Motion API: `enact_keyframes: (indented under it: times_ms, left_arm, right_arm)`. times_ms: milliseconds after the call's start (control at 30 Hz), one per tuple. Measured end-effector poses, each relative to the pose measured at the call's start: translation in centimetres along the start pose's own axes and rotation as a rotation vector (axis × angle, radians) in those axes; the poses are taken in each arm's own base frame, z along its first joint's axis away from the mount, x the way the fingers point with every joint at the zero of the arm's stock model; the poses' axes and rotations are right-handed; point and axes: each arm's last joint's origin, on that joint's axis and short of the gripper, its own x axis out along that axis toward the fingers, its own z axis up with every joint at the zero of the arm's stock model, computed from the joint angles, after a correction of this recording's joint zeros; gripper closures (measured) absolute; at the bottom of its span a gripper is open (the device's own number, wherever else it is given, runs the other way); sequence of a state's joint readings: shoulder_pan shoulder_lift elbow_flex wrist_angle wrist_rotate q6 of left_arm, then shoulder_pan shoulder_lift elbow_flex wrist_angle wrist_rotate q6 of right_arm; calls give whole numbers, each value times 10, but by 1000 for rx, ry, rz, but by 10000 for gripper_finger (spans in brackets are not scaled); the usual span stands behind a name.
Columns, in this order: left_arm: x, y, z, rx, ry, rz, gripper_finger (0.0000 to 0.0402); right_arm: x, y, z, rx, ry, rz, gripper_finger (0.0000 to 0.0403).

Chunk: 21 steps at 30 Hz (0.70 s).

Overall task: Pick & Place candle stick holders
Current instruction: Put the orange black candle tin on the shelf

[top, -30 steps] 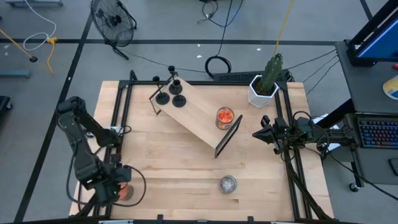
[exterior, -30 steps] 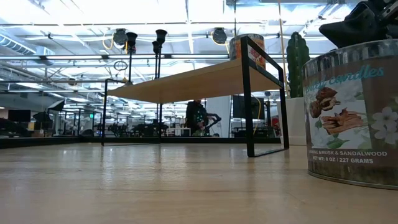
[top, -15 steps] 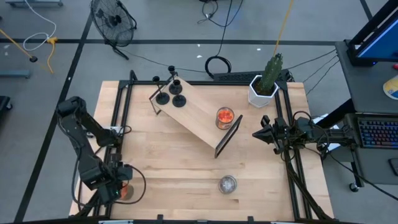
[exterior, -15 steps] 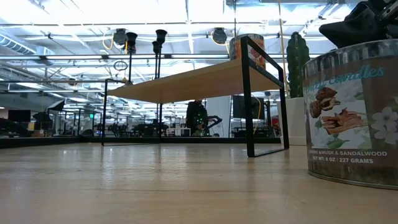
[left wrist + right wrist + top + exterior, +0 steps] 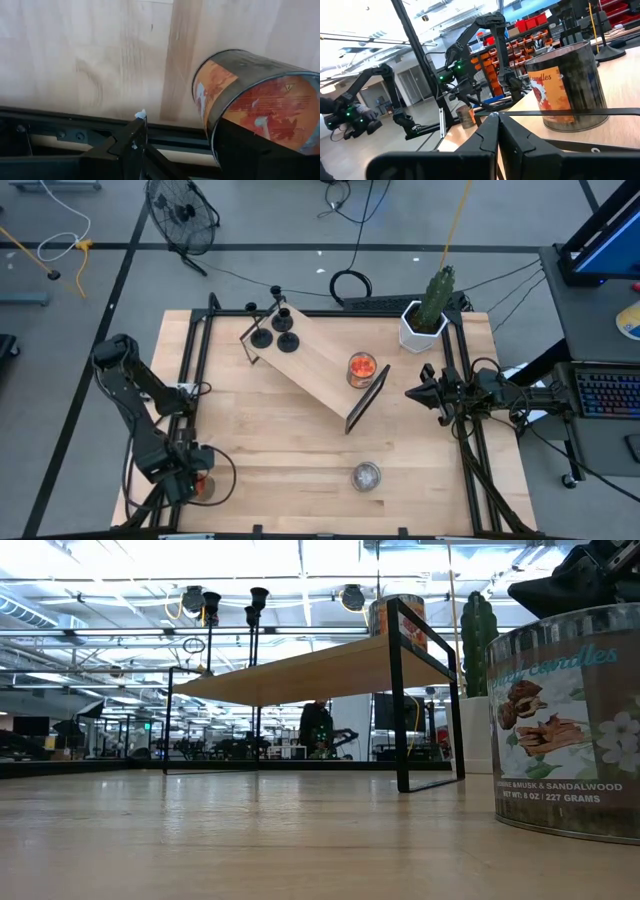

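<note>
The left gripper (image 5: 190, 483) is lowering toward an orange metal cup (image 5: 260, 100) at the surface's (image 5: 290, 440) near-left corner. The right gripper (image 5: 414, 393), fingers together, is waiting beside the wooden shelf (image 5: 318, 370) (holding three black holders (image 5: 275, 330) and another orange cup (image 5: 361, 367)). The silvery cup (image 5: 366, 475) is sitting near the front edge.

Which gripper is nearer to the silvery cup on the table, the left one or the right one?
The right. The right gripper waits past the shelf's end, a little closer to the silvery cup. The left gripper is at the near-left corner, lowering toward an orange metal cup.
</note>
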State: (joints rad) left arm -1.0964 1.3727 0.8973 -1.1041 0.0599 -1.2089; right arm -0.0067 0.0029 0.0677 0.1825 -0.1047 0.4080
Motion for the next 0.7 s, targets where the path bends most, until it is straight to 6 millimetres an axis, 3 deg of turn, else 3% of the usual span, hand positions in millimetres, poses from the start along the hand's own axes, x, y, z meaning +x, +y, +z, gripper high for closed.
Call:
enact_keyframes:
  times_ms: [367,700]
  left_arm:
    - [2,-8,3,56,-5,-101,203]
    - [2,-8,6,27,-11,-110,364]
  right_arm:
    - [0,0,0,0,0,-1,401]
    - [0,0,0,0,-1,-3,402]
